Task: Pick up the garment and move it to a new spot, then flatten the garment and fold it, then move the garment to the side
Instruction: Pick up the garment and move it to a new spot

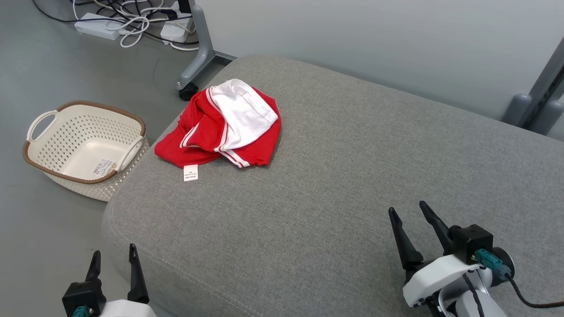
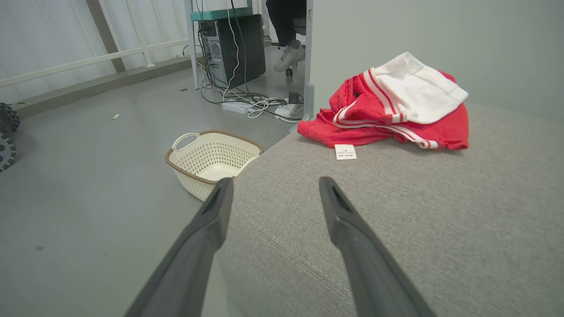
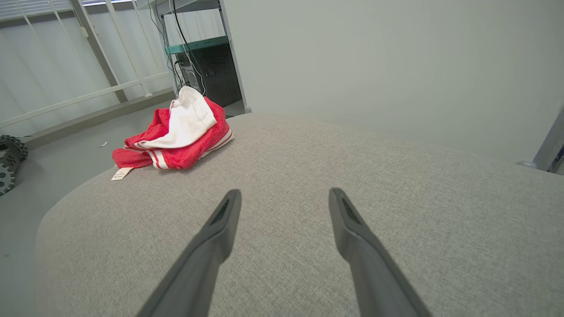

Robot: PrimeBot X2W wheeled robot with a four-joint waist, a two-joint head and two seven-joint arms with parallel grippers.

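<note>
Grey floor point(image 1: 53, 220) and a pale wall surround a broad grey upholstered cushion point(image 1: 335, 176) with a rounded near corner. On its far left part, close to the edge, the garment point(image 1: 220, 127) lies crumpled: red cloth with a white sleeve folded over the top and red-white striped trim showing. A cream perforated laundry basket point(image 1: 101, 104) with a brown rim stands on the floor just beside that edge. The right pincer point(image 1: 406, 207) hovers over the cushion's near right, spread and empty, well apart from the garment. The left pincer point(image 1: 114, 250), also spread and empty, hangs at the near left corner. A small white care label point(image 1: 191, 172) lies flat on the cushion at the garment's near edge.
</note>
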